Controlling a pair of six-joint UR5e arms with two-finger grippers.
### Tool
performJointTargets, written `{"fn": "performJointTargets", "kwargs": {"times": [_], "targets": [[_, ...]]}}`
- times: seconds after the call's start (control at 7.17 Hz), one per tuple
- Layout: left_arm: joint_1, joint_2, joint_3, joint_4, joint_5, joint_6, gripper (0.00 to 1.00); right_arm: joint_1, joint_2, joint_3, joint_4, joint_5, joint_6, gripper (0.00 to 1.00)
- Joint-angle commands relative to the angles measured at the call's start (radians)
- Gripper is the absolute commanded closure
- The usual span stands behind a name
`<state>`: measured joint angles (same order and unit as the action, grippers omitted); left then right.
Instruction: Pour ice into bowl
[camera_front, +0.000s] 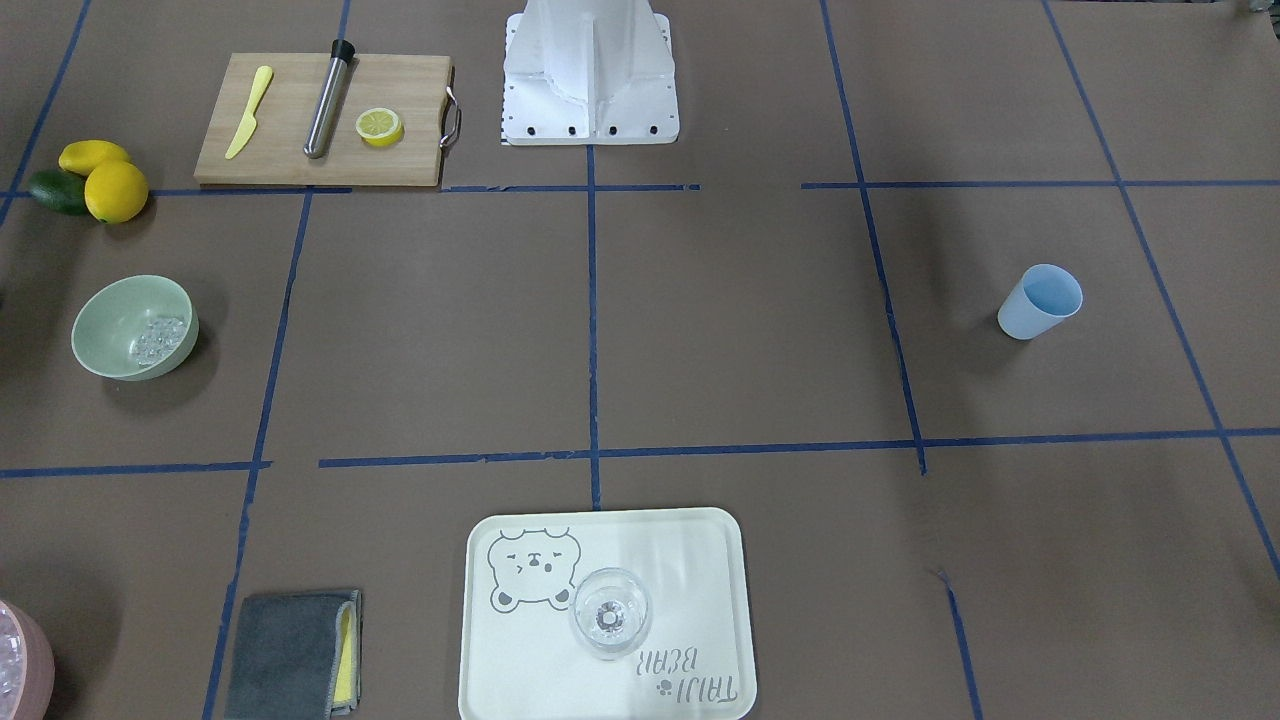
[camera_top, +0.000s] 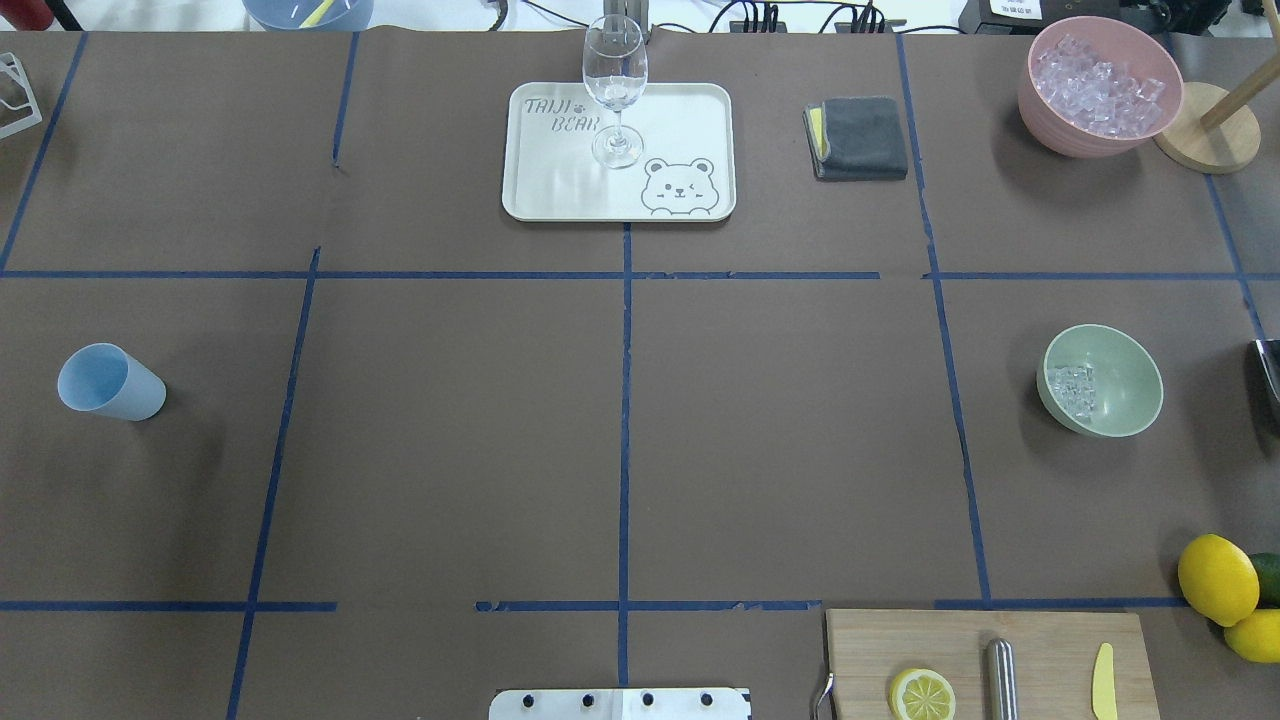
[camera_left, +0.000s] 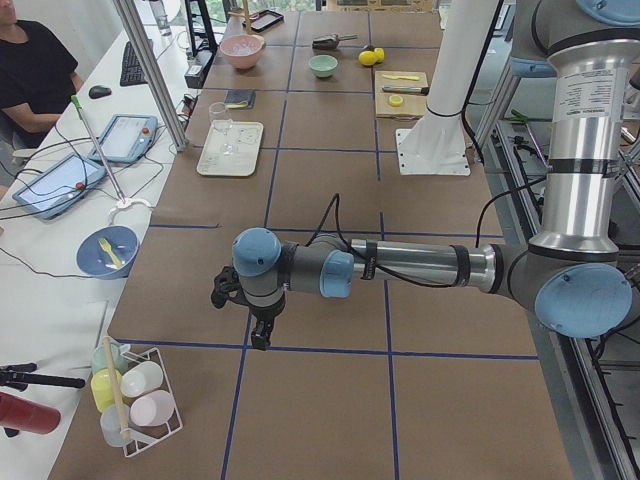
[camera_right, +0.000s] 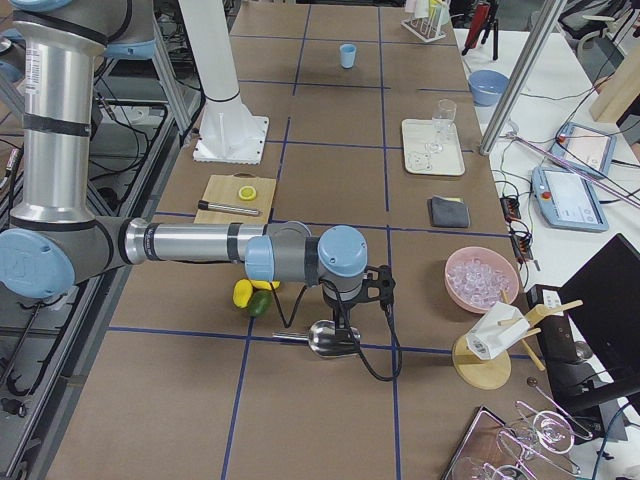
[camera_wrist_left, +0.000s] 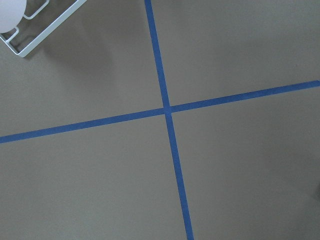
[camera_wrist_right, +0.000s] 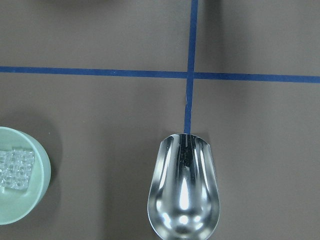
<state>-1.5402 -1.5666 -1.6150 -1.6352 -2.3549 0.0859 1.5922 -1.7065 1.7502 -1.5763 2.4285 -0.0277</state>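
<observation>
The pale green bowl (camera_front: 100, 320) stands on the table and holds a small heap of clear ice (camera_front: 158, 338). Bowl (camera_top: 1125, 385) and ice (camera_top: 1073, 388) also show in the overhead view, at the right. In the right wrist view the bowl (camera_wrist_right: 36, 200) with ice (camera_wrist_right: 15, 170) sits at the lower left edge. My right gripper (camera_right: 343, 322) hangs over a metal scoop (camera_right: 322, 338), which shows empty in its wrist view (camera_wrist_right: 184, 187). My left gripper (camera_left: 258, 340) hovers over bare table at the far end. Both grippers are open.
A light blue cup (camera_top: 110, 383) stands at the left. A pink tub of ice (camera_top: 1100, 85), a grey cloth (camera_top: 858, 138) and a tray (camera_top: 690, 110) with a wine glass (camera_top: 614, 85) stand at the far side. A cutting board (camera_front: 320, 120) and lemons (camera_front: 112, 188) lie near the robot.
</observation>
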Motion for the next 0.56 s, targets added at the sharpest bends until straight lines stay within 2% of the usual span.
{"fn": "performJointTargets", "kwargs": {"times": [0.0,0.42], "targets": [[0.0,0.0,0.0,0.0,0.002,0.0,0.0,0.002,0.002,0.0,0.001,-0.002,0.002,0.0],[0.0,0.0,0.001,0.0,0.002,0.0,0.0,0.005,0.004,0.006,0.001,-0.002,0.006,0.0]]}}
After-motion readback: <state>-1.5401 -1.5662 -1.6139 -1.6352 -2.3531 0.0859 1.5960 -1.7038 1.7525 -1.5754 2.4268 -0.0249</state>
